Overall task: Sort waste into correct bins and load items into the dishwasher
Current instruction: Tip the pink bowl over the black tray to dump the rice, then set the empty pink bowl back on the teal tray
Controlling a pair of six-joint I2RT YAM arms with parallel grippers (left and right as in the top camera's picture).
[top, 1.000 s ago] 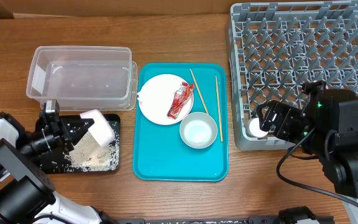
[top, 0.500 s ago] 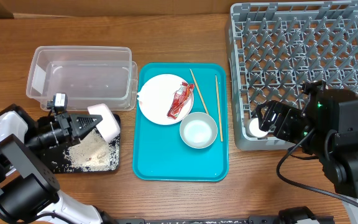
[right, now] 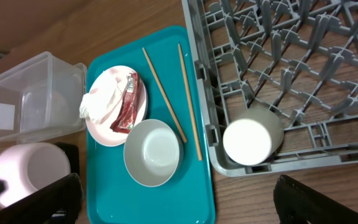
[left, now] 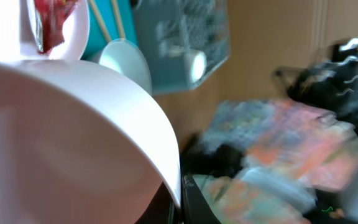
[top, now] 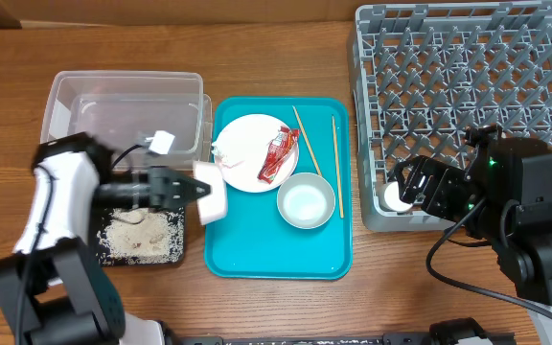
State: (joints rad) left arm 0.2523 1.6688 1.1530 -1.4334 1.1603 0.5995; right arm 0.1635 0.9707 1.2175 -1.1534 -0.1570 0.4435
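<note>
White with a faint pink tint, the small dish (top: 212,195) is grasped at its rim by the left end effector (top: 192,188). It hangs tipped on its side at the left edge of the teal tray (top: 257,240), just right of the black tray (top: 178,251). In the left wrist view the dish fills the near left of a blurred picture, with one dark finger showing under its rim.

A heap of rice (top: 142,233) lies on the black tray, with loose grains scattered around it. The clear tub (top: 60,115) stands just beyond the black tray, on the far left of the desk (top: 286,57).

On the teal tray, the round plate (top: 242,171) sits at the far left. The red wrapper (top: 278,153) lies on the plate's right side and the crumpled napkin (top: 221,153) on its left rim. The grey bowl (top: 306,202) stands upright just near and right of the plate, touching its edge or nearly so. Two chopsticks (top: 335,153) lie lengthwise on the right part of the tray, apart from each other. The left one slants past the plate toward the bowl.

The grey rack (top: 468,86) fills the far right of the desk. The cup (top: 397,197) rests in its near left corner, leaning, with its base turned up toward the right wrist camera. The right end effector (top: 418,188) hovers above that corner. It is released, its fingers (right: 61,196) spread wide at the two lower corners of the right wrist view, with nothing between them.
</note>
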